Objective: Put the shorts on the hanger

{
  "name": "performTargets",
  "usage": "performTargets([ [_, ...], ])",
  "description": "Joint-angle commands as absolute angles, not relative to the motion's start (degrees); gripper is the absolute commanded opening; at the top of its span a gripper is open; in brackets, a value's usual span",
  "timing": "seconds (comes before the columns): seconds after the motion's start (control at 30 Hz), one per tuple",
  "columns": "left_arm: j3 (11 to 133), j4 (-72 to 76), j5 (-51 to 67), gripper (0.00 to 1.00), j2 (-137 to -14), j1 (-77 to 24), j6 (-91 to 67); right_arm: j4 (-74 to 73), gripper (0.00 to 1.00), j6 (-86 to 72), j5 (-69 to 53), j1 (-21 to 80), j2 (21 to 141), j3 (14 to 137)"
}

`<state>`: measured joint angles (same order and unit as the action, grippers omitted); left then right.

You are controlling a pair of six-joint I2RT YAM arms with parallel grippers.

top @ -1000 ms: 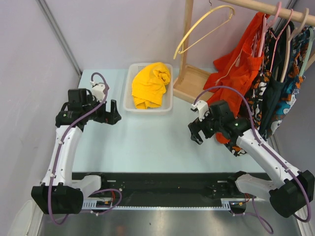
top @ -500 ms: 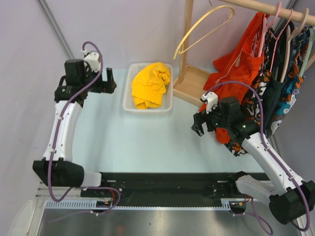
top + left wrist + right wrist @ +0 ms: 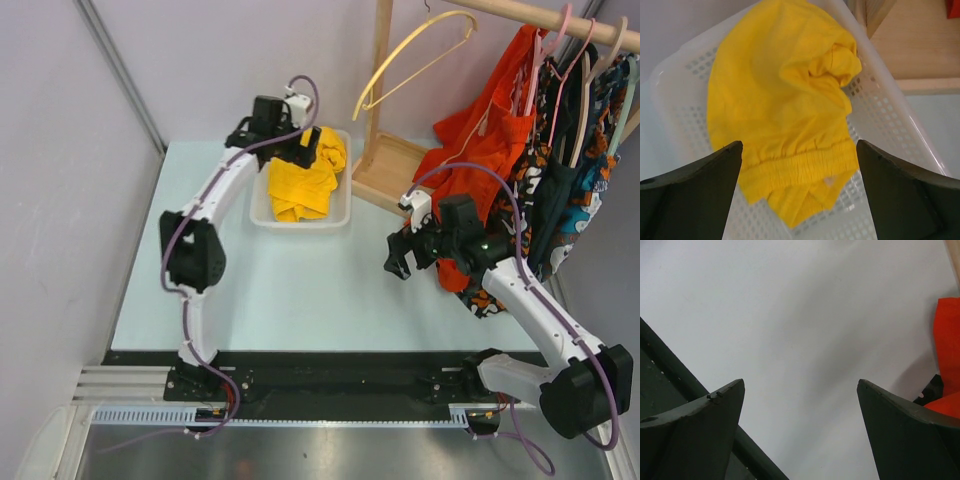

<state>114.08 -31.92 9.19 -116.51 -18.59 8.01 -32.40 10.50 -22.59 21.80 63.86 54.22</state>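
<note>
While the left gripper [image 3: 303, 150] hangs over the far end of the basket [image 3: 258, 212], its jaws stand spread wide. The left wrist view shows both fingers [image 3: 695, 195] above the cloth and apart from it.

The shorts [image 3: 785, 110] lie bunched inside the white perforated basket, at the far side of the table [image 3: 300, 290]. Their gathered waistband shows between the fingers in the left wrist view.

The hanger [image 3: 420, 55] hangs tilted at the left end of the wooden rail [image 3: 560, 20], beside the upright post [image 3: 381, 70], well apart from the shorts.

The right gripper [image 3: 397, 262] is held over the table, right of centre, with its jaws likewise spread. An orange garment [image 3: 480, 140] hangs just beside that arm. Patterned clothes [image 3: 570, 180] hang further right on the rail.
</note>
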Motion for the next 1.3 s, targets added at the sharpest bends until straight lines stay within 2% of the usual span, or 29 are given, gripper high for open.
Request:
performTargets([
  [0.0, 126.27, -29.97, 6.60, 1.00, -129.61, -20.83, 9.58, -33.22, 1.00, 12.74, -25.48, 21.10, 65.30, 55.37],
  [0.13, 138.84, -33.65, 2.74, 1.00, -141.48, -21.27, 10.63, -34.45, 1.00, 13.53, -26.01, 20.83, 66.53, 56.07],
  [0.2, 140.97, -35.41, 0.97, 1.00, -144.92, -21.62, 11.86, -34.98, 1.00, 13.62, -26.10, 20.39, 67.06, 56.60],
  [0.37, 137.73, -41.65, 0.79, 1.00, -144.76, -21.80, 14.06, -36.21, 1.00, 13.80, -26.46, 20.21, 66.54, 56.95],
  [0.43, 138.07, -46.20, 2.63, 0.94, -145.46, -21.53, 14.76, -36.47, 1.00, 13.80, -26.72, 20.13, 66.01, 56.95],
  [0.47, 138.08, -47.27, 2.64, 0.88, -145.63, -21.53, 14.68, -36.39, 1.00, 13.62, -27.15, 20.13, 64.96, 56.95],
  [0.5, 138.08, -48.07, 2.55, 0.70, -145.90, -21.36, 14.33, -36.30, 1.00, 13.54, -27.42, 20.04, 64.43, 56.95],
  [0.57, 138.60, -50.44, 2.90, 0.48, -146.07, -21.10, 14.24, -36.12, 1.00, 13.54, -27.34, 19.95, 63.46, 57.13],
  [0.6, 139.21, -51.06, 3.07, 0.25, -145.81, -21.01, 14.06, -36.30, 1.00, 13.62, -27.16, 19.78, 62.94, 57.39],
  [0.7, 139.31, -52.12, 4.48, 0.00, -141.52, -20.92, 13.80, -37.09, 1.00, 14.50, -26.54, 19.60, 62.75, 58.27],
  [0.93, 140.80, -53.16, 6.40, 0.00, -121.94, -21.00, 12.92, -38.41, 1.00, 15.47, -28.30, 19.60, 61.79, 60.64],
  [1.17, 140.10, -60.81, 13.62, 0.00, -110.23, -22.23, 8.62, -38.06, 1.00, 16.52, -28.83, 20.30, 60.65, 62.05],
  [1.27, 134.15, -60.30, 17.65, 0.00, -102.94, -23.02, 6.07, -38.76, 1.00, 17.58, -28.30, 21.00, 60.12, 62.67],
])
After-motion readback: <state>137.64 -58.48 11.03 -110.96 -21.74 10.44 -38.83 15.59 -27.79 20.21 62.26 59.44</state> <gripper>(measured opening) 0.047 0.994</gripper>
